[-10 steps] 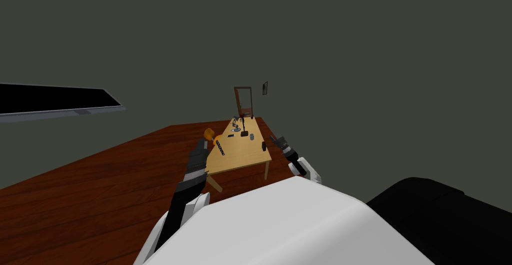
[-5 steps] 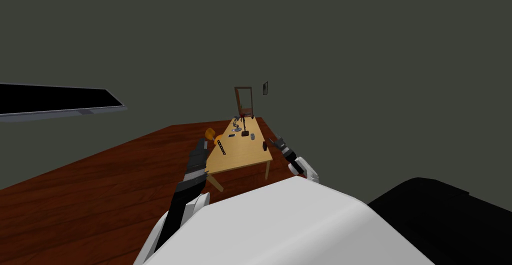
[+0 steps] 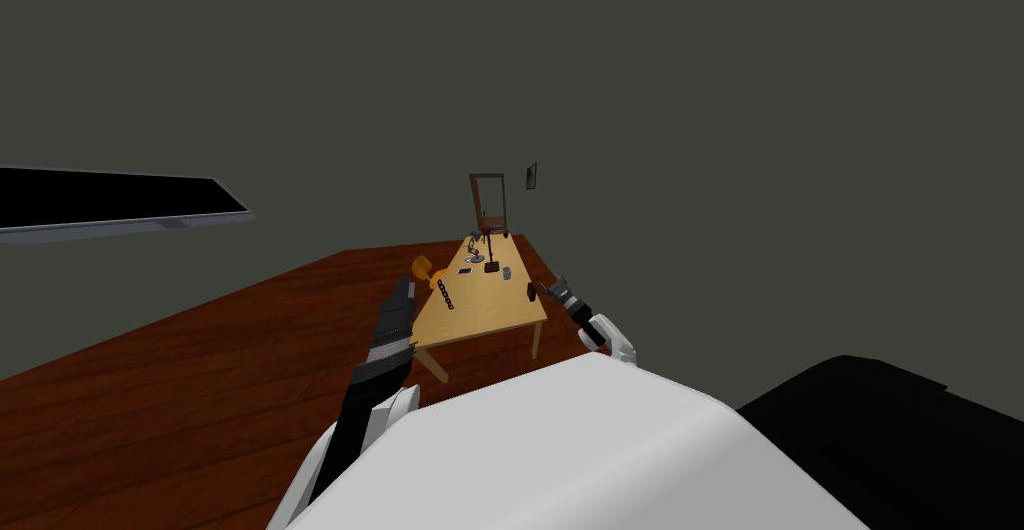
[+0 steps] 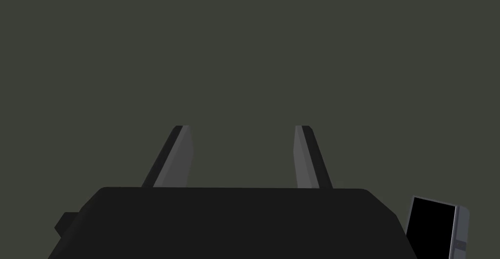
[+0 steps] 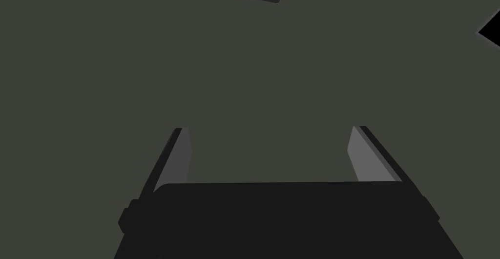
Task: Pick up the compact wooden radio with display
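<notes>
Pale wood marks the table [image 3: 480,314] standing ahead of me on a red-brown plank floor [image 3: 200,384], with small things scattered over its top. The radio [image 3: 529,292], as best I can tell, is the small dark upright box close to the table's right edge, toward its near end; it is too small to make out a display or its material. Further up the table stand a grey cylinder [image 3: 506,273] and a dark lamp [image 3: 489,249] on a boxy base, and a dark dotted strip [image 3: 446,297] lies along the table's left edge. An orange object [image 3: 422,267] sits just off the table's left edge, and a tall brown frame [image 3: 487,202] stands beyond the table's far end. My left pincer [image 4: 241,129] is off the table's near left corner, its two blades spread with nothing between them. My right pincer [image 5: 270,129] is just off the table's right edge, level with the radio and apart from it, its blades spread wide. Against the picture of a second ago, the table and all on it have slid a touch to the right in the head view, which is my own slight move and not the table's. My right forearm has drawn a shade nearer the table's right edge, while my left arm sits as it did.
</notes>
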